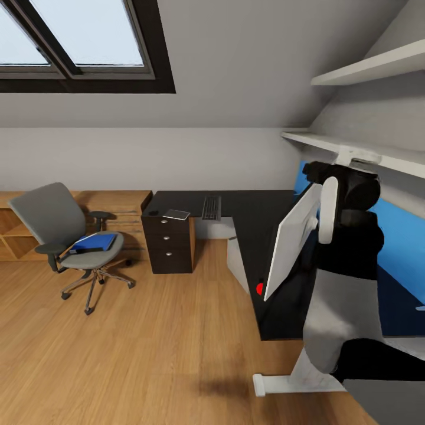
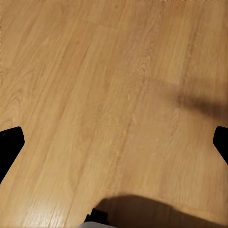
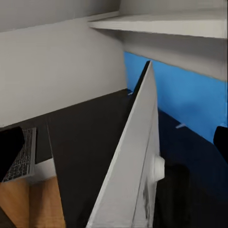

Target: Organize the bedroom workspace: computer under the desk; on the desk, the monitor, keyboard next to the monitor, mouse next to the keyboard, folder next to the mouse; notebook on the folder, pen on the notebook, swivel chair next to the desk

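The monitor (image 1: pixel 293 239) stands on the black desk (image 1: pixel 248 206) near its front edge, grey back turned toward the blue wall panel, with the right gripper (image 3: pixel 114 142) straddling it, black fingertips (image 3: pixel 9 147) spread wide at either side and, as far as this tight angle allows, not yet clamped on the panel. To do this step well, close squarely on the panel's edge, keep it upright, and slide it back toward the blue wall panel (image 1: pixel 401 236) without tipping the stand. The left gripper (image 2: pixel 114 142) hangs released over bare floor (image 1: pixel 147 342); the keyboard (image 1: pixel 211 208) already lies on the desk, the folder (image 1: pixel 94 242) remains on the swivel chair (image 1: pixel 59 227).
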Controlling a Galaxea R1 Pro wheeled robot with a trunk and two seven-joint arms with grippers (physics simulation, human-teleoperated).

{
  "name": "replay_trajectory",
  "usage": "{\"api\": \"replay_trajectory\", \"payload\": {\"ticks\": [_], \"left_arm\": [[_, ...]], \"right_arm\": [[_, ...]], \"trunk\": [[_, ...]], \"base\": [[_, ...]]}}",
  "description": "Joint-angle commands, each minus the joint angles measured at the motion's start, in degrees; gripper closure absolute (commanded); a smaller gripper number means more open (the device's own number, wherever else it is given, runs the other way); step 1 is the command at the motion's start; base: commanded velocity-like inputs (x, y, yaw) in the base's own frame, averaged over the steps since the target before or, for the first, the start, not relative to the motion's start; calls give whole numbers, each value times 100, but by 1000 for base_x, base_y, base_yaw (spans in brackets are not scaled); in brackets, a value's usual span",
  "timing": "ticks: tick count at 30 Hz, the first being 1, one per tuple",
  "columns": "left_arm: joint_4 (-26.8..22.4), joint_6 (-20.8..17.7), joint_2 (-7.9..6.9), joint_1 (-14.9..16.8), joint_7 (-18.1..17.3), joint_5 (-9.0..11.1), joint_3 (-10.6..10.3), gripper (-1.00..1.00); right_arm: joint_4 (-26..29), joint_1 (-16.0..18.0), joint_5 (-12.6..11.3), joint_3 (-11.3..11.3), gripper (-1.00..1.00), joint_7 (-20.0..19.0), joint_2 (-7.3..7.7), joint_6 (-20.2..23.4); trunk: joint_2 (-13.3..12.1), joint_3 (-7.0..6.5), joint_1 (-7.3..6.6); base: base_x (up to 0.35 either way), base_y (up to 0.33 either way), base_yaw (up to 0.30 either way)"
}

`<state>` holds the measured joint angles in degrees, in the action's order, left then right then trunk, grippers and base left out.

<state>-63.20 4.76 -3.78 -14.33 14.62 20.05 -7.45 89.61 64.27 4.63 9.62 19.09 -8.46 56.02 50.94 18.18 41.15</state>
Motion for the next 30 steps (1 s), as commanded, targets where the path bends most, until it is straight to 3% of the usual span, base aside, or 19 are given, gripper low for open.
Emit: {"api": "replay_trajectory", "payload": {"ticks": [1,5,7,8,9,12,19,21,23,27,30], "left_arm": [[-4,29,-9,1,41,60,-28,-100],[6,33,-4,1,41,61,-29,-100],[10,33,-3,1,39,61,-29,-100],[13,33,1,1,36,61,-29,-100],[16,33,6,1,33,61,-29,-100],[32,33,7,1,32,61,-29,-100],[71,37,8,1,32,61,-29,-100],[76,39,8,1,32,61,-29,-100],[91,38,12,1,32,56,-29,-100],[117,38,15,1,26,53,-29,-100],[135,41,17,1,24,45,-35,-100]], "right_arm": [[17,-110,35,87,-100,-26,9,12],[49,-827,20,508,-100,-54,71,-90],[52,-1001,20,592,-100,-56,107,-100],[55,-1191,16,687,-100,-74,183,-111],[59,-1747,-1,843,-100,-242,403,-258],[63,-2124,-2,942,-100,-429,493,-543],[57,-2602,-8,1338,-100,-666,551,-848],[47,-2729,-12,1383,-100,-754,550,-923],[24,-3082,-21,1437,-100,-1028,541,-1197],[7,-3348,-21,1444,-100,-1257,531,-1496],[-337,-3453,-12,1438,-100,-1362,491,-1646]], "trunk": [[6,6,1],[6,6,1],[6,6,1],[6,6,1],[6,6,1],[6,6,1],[6,6,1],[6,6,1],[6,6,1],[6,6,1],[6,6,1]], "base": [[0,0,0],[0,0,0],[0,0,0],[0,0,0],[0,0,0],[0,0,0],[0,0,0],[0,0,0],[0,0,0],[0,0,0],[0,0,0]]}}
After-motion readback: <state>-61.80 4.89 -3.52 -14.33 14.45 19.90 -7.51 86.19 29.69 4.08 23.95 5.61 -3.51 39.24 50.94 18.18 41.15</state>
